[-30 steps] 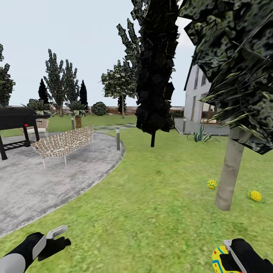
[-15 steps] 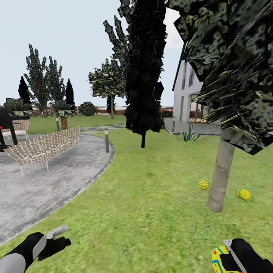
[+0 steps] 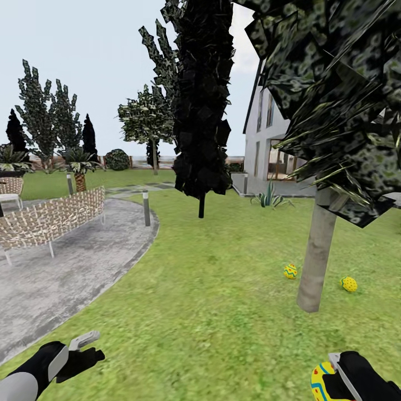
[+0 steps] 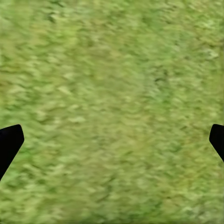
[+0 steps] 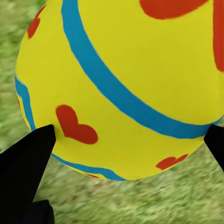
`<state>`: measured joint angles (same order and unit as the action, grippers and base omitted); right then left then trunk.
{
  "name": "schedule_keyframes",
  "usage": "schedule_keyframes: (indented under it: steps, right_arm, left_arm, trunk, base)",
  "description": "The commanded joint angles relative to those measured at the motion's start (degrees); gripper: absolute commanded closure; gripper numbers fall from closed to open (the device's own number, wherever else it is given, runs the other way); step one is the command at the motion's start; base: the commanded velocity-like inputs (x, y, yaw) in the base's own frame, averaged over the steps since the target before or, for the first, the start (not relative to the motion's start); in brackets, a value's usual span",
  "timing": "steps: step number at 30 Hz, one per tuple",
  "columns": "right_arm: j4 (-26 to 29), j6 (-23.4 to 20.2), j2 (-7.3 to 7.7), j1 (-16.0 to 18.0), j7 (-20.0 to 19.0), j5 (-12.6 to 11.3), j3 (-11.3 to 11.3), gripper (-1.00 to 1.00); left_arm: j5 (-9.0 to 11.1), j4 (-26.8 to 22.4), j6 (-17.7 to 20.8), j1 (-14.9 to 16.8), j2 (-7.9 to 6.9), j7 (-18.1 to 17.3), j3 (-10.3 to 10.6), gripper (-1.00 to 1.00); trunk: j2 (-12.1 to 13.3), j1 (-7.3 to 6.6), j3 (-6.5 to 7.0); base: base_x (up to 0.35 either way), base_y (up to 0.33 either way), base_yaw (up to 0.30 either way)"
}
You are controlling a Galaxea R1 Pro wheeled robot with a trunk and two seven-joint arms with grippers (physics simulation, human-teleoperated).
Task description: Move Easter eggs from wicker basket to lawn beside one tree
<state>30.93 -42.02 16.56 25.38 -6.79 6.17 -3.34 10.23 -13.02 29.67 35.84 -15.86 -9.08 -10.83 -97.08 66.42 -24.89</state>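
Two Easter eggs lie on the lawn (image 3: pixel 223 301) beside a tree (image 3: pixel 316 256) with a pale trunk: a zigzag-banded egg (image 3: pixel 290 271) on its left and a red-dotted egg (image 3: pixel 348 284) on its right. My right gripper (image 3: pixel 328 381) at the lower right of the head view is shut on a third yellow egg (image 5: pixel 126 88) with blue bands and red hearts. Low at the left, my left gripper (image 3: pixel 86 348) is open with only grass (image 4: pixel 112 107) between its fingers. The wicker basket is out of view.
A grey paved patio (image 3: pixel 61 273) with a woven bench (image 3: pixel 50 220) curves along the left. A near-black tree (image 3: pixel 201 111) stands ahead in the middle, a short lamp post (image 3: pixel 146 209) by the patio edge. The white house (image 3: pixel 267 145) is behind on the right.
The whole head view has shifted left, so the camera turned right: the tree and its two eggs sit nearer the middle. The black grill has left the picture. Both grippers keep their poses.
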Motion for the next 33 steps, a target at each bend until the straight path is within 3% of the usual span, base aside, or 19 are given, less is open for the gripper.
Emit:
schedule_keyframes:
  steps: [1, 7, 19, 33]
  right_arm:
    - [0.1, -0.3, -0.03, 0.0, -0.5, 0.6, -0.3, 1.0]
    - [0.2, -0.3, 0.01, 0.0, -0.5, 0.6, -0.3, 1.0]
    - [0.2, -0.3, -0.26, 0.0, -0.6, 0.5, -0.3, 1.0]
    - [0.1, -0.3, -0.56, 0.0, -0.5, 0.7, -0.2, 1.0]
  left_arm:
    - [0.5, -0.1, 0.4, 0.0, -0.03, 0.0, -0.1, -1.0]
    - [0.5, -0.1, 0.4, 0.0, 0.04, 0.0, -0.1, -1.0]
    - [0.5, -0.1, 0.5, 0.0, -0.12, 0.0, -0.1, -1.0]
    - [0.5, -0.1, 0.5, 0.0, -0.05, 0.0, -0.1, -1.0]
  trunk:
    - [0.0, 0.0, -0.07]
    - [0.0, 0.0, -0.07]
    - [0.0, 0.0, -0.03]
    - [0.0, 0.0, -0.05]
  base:
    - [0.136, 0.0, 0.0]
    - [0.298, 0.0, -0.041]
    - [0.327, 0.019, -0.259]
    - [0.327, 0.083, -0.012]
